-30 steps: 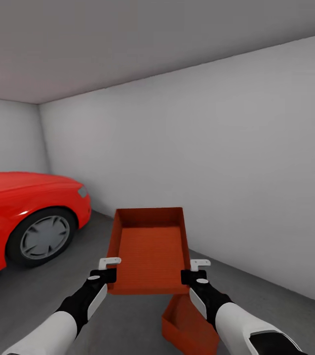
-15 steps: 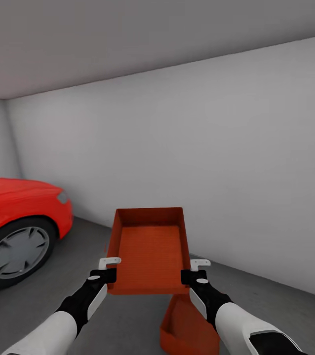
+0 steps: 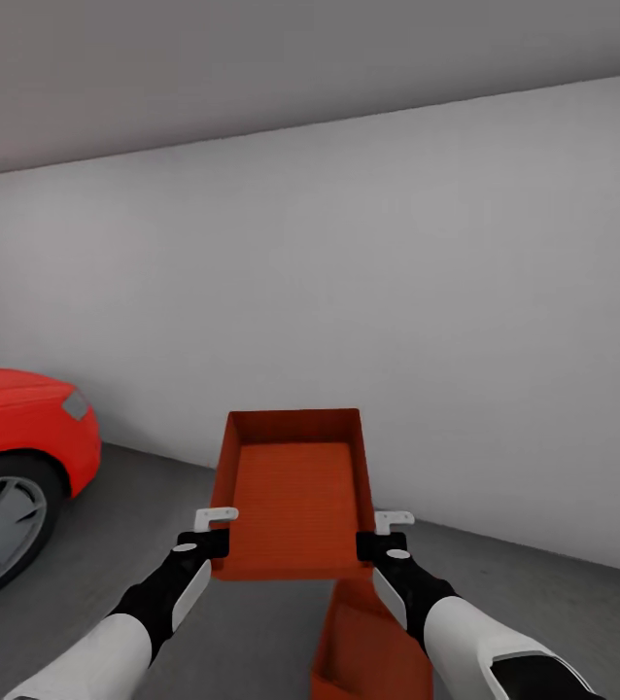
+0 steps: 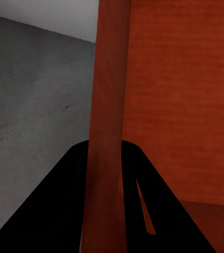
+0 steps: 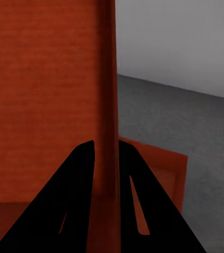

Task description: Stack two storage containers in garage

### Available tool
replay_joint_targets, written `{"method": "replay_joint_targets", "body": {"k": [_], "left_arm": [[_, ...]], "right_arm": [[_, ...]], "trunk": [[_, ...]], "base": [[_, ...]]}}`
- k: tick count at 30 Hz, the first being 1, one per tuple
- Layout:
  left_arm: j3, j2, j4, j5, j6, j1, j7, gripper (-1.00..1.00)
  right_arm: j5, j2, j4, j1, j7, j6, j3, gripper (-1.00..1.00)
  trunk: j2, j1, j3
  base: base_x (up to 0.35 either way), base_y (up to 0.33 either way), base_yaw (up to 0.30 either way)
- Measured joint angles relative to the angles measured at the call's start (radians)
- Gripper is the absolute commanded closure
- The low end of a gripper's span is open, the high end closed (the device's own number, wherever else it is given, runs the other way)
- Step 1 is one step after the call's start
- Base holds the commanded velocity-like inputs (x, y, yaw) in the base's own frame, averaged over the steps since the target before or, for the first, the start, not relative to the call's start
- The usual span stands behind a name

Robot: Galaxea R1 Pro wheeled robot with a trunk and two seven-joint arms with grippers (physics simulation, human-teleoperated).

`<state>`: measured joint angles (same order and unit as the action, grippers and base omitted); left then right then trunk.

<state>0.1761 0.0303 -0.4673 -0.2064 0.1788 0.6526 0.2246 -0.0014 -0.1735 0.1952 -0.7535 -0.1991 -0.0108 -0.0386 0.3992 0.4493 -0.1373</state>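
Container (image 3: 295, 496) walls pinched by both arms' closed fingers (image 4: 64, 211), above garage floor (image 3: 155, 544).

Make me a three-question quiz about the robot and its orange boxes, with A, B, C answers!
1. Where is the second container?
A. on the car
B. on the floor, below the held one
C. against the far wall

2. What colour is the car?
A. red
B. blue
C. white

3. How is the held container carried?
A. by one tool
B. balanced on an arm
C. by both tools, one on each side wall

Answers: B, it sits low on the grey floor; A, its body is red; C, left tool and right tool each clamp a wall.
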Motion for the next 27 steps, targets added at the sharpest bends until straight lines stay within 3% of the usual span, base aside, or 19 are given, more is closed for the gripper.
{"method": "replay_joint_targets", "body": {"k": [21, 27], "left_arm": [[0.001, 0.000, 0.000, 0.000, -0.001, 0.000, 0.000, 1.00], [0.000, -0.001, 0.000, 0.000, 0.000, 0.000, -0.001, 1.00]], "right_arm": [[0.000, 0.000, 0.000, 0.000, 0.000, -0.002, 0.000, 1.00], [0.000, -0.001, 0.000, 0.000, -0.001, -0.001, 0.000, 1.00]], "trunk": [[0.000, 0.000, 0.000], [0.000, 0.000, 0.000]], "base": [[0.114, 0.025, -0.245], [0.234, 0.000, -0.245]]}}
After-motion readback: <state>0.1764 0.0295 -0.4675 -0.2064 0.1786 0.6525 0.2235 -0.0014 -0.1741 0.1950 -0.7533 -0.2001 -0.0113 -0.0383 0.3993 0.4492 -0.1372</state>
